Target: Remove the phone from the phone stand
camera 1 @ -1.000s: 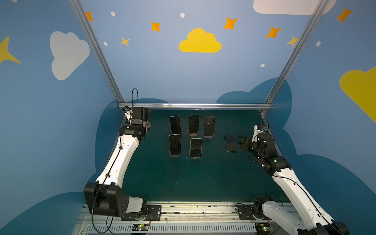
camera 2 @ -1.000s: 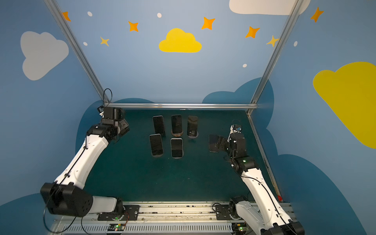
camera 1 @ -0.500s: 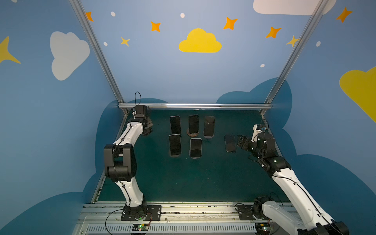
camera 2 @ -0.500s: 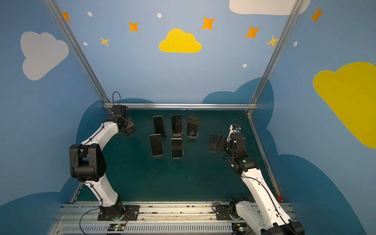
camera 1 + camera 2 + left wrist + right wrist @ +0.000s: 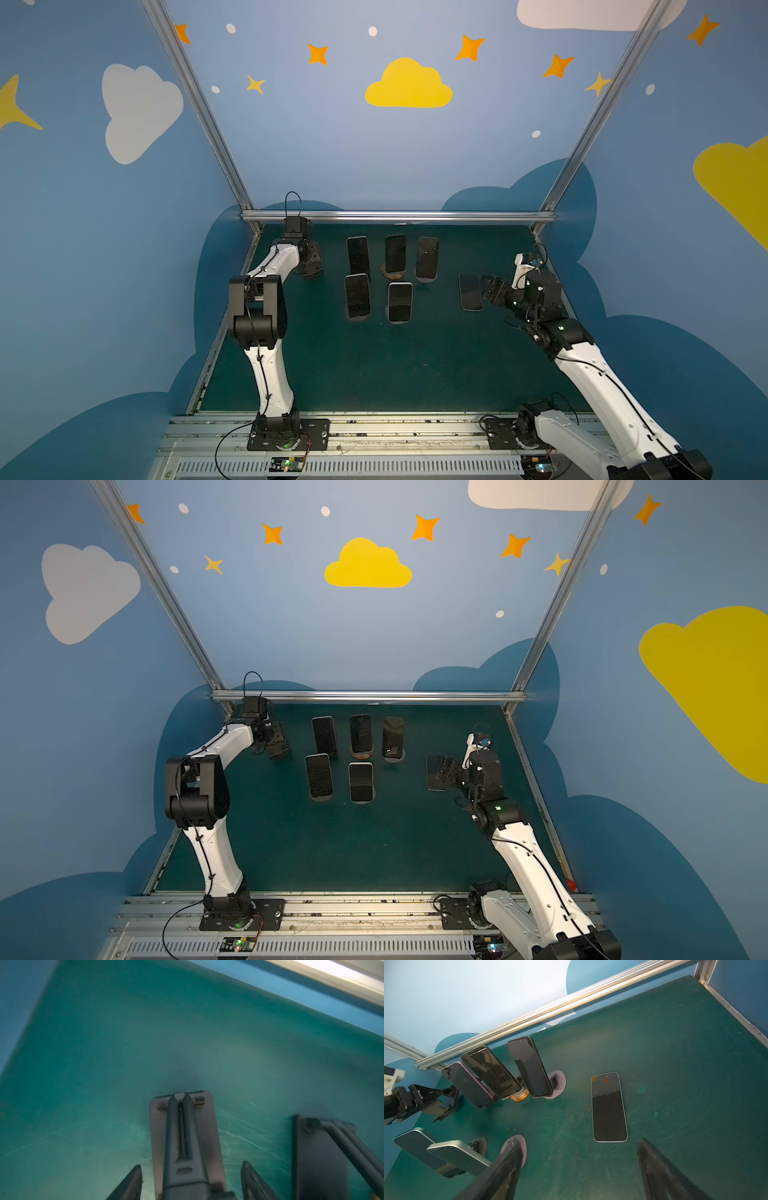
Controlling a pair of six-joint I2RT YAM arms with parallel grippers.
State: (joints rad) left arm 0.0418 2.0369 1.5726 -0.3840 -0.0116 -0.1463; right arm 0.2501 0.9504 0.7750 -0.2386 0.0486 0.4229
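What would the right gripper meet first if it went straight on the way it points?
Probably the flat phone on the green mat, just ahead of the right gripper; depth unclear.

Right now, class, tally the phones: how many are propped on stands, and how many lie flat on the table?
Phones on stands: 5
Phone lying flat: 1
Total: 6 phones

My left hand [image 5: 312, 268] at 10 o'clock is clamped on a phone stand [image 5: 209, 1136], my right hand [image 5: 578, 1142] hangs open at 3 o'clock.
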